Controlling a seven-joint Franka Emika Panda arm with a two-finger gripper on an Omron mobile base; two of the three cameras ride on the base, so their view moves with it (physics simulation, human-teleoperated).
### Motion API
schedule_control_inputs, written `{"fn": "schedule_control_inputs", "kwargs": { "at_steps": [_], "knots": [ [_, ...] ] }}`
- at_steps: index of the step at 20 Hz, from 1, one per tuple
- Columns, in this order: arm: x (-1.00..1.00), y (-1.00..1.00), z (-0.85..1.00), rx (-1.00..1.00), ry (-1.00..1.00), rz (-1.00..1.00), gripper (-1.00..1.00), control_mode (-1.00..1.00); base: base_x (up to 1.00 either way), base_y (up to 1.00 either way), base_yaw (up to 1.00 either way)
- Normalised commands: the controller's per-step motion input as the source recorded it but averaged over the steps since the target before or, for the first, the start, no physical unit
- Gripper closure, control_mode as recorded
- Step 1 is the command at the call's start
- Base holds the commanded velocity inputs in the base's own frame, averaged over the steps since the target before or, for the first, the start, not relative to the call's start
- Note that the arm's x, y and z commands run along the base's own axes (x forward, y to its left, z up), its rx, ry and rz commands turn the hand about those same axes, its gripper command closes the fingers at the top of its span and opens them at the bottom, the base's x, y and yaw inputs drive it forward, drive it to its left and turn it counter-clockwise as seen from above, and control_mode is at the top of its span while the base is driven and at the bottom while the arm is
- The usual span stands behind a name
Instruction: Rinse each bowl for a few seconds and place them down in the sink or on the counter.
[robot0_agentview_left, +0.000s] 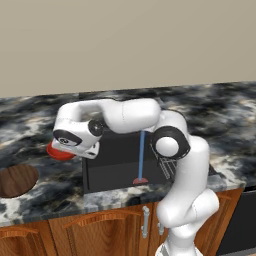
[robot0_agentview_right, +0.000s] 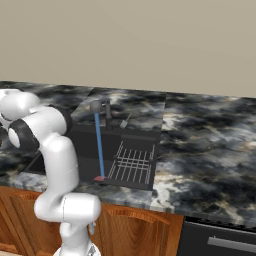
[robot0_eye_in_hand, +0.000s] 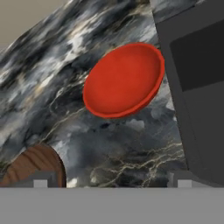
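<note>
Marbled tabletop (robot0_agentview_left: 30, 125) beside the dark sink (robot0_agentview_left: 115, 165): pincer poised over the red bowl (robot0_eye_in_hand: 124, 80), grasp not yet made.
Pincer (robot0_eye_in_hand: 112, 180) stands released, jaws spread wide and holding nothing; its two tips show at the bottom of the hand view, with the red bowl lying ahead of them on the stone, just beside the sink's near edge. The wooden bowl (robot0_eye_in_hand: 34, 168) sits apart on the same slab, toward the cabinet side. Water runs from the faucet (robot0_agentview_right: 96, 106) as a thin blue stream (robot0_agentview_right: 99, 145) into the basin, next to the wire rack (robot0_agentview_right: 132, 165). Judgement: the step in hand is the approach to the red bowl. To do it well, advance until one finger passes inside the rim and the other outside, close squarely on the wall, and lift level. Risk noted: a shallow, glossy rim may slip if gripped at an angle.
</note>
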Motion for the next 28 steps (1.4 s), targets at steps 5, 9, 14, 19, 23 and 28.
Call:
{"fn": "schedule_control_inputs", "kwargs": {
  "at_steps": [5,9,14,19,23,28],
  "knots": [
    [-0.27,0.1,0.32,-0.09,0.07,0.0,-1.0,-1.0,0.0,0.0,0.0],
    [-0.18,0.2,0.3,-0.1,0.1,0.0,-1.0,-1.0,0.0,0.0,0.0],
    [-0.14,0.28,0.25,-0.13,0.09,0.0,-1.0,-1.0,0.0,0.0,0.0],
    [-0.13,0.33,0.15,-0.15,0.05,0.0,-1.0,-1.0,0.0,0.0,0.0],
    [-0.13,0.42,0.15,-0.19,0.02,0.0,-1.0,-1.0,0.0,0.0,0.0],
    [-0.07,0.43,0.17,-0.2,0.02,0.0,-1.0,-1.0,0.0,0.0,0.0]
  ]
}}
